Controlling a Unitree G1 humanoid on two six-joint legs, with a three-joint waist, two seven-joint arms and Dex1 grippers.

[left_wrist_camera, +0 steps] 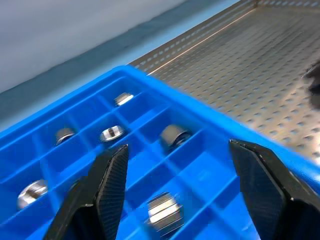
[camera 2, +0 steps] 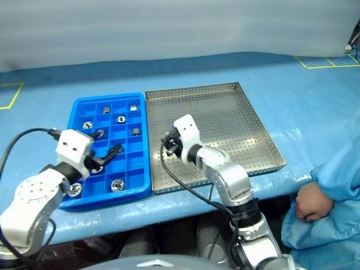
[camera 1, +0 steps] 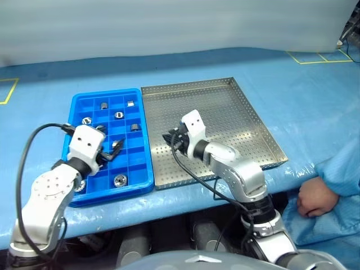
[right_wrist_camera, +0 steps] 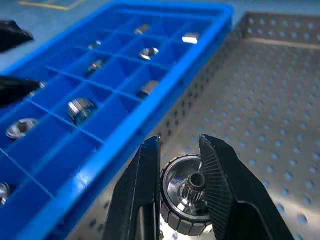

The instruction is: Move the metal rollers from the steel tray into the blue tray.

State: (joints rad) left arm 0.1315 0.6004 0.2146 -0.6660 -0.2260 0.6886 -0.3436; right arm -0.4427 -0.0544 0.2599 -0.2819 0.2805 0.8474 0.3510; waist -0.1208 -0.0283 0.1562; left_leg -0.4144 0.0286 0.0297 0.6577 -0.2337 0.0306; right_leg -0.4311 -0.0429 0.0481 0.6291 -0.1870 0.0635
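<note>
Rollers (camera 1: pixel 118 115) already sit in several compartments of the blue tray (camera 1: pixel 143 140), which we see lying flush against the steel tray (camera 1: pixel 247 129) on the tabletop (camera 1: pixel 225 62). Our right claw (right_wrist_camera: pixel 180 197) is clamped on 1 roller (right_wrist_camera: pixel 187 200) above the steel tray's perforated floor. Our left claw (left_wrist_camera: pixel 177 195) hangs with fingers apart over the blue tray.

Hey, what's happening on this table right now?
A robot is moving metal rollers from the steel tray into the blue tray. Its right end effector is shut on a roller over the steel tray, near the blue one. The left end effector hangs open over the blue tray, where several rollers already sit.
</note>
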